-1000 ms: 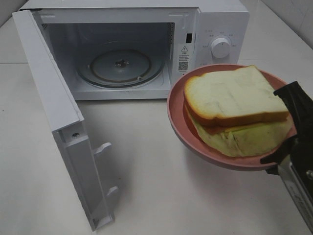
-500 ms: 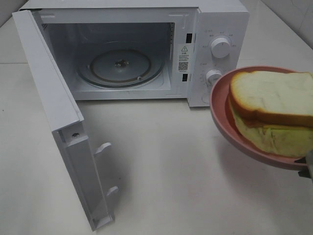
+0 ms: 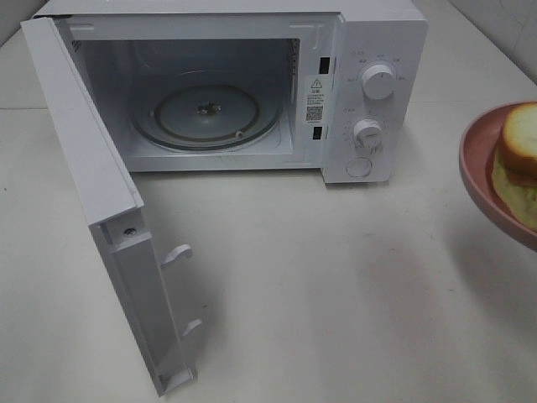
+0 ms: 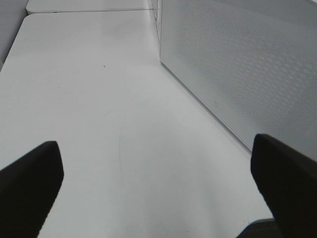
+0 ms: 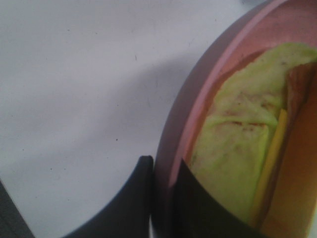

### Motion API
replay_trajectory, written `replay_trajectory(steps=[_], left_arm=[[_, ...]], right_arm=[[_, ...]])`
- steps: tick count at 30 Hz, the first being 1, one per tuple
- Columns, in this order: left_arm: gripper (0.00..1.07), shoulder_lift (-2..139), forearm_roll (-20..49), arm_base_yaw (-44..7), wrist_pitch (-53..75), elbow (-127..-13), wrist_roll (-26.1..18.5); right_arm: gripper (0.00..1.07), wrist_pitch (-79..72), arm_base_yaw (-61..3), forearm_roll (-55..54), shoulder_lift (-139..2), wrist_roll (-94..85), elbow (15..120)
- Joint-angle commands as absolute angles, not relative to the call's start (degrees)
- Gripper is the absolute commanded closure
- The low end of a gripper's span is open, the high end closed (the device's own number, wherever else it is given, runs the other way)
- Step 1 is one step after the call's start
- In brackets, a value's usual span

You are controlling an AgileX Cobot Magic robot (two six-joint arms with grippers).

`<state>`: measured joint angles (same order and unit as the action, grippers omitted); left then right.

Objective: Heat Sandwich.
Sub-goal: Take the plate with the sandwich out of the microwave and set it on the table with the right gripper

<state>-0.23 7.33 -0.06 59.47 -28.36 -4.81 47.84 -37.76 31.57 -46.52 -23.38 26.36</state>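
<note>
The right gripper [image 5: 161, 171] pinches the pink plate [image 3: 475, 172] rim; the left gripper [image 4: 158, 186] is spread, empty. Keep the plate level so the sandwich [image 3: 518, 164] stays put, and aim for the microwave's glass turntable [image 3: 201, 113].

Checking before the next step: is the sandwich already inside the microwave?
No. The microwave holds only its bare glass turntable, while the sandwich sits on the pink plate at the right edge.

warning label w/ QR code on microwave [image 3: 315, 99], text illegible
</note>
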Motion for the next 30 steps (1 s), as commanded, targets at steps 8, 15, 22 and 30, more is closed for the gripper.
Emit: replay_trajectory(steps=[8,15,22,30], left_arm=[[0.09,-1.89,7.56,0.06,59.36,-28.19,-4.41],[0.09,-1.89,7.56,0.06,59.36,-28.19,-4.41],[0.09,-1.89,7.56,0.06,59.36,-28.19,-4.41],[0.09,-1.89,7.56,0.06,59.36,-28.19,-4.41]], right_arm=[[1.07,49.73,-37.70,39.48,-51.22,-6.76,26.99],[1.07,51.28,-37.70,42.46,-57.98,7.39,30.54],[1.07,52.77,-37.70,43.26,-63.88,14.50,33.69],[1.07,52.65,-37.47,44.86,-70.65,21.77,37.07]])
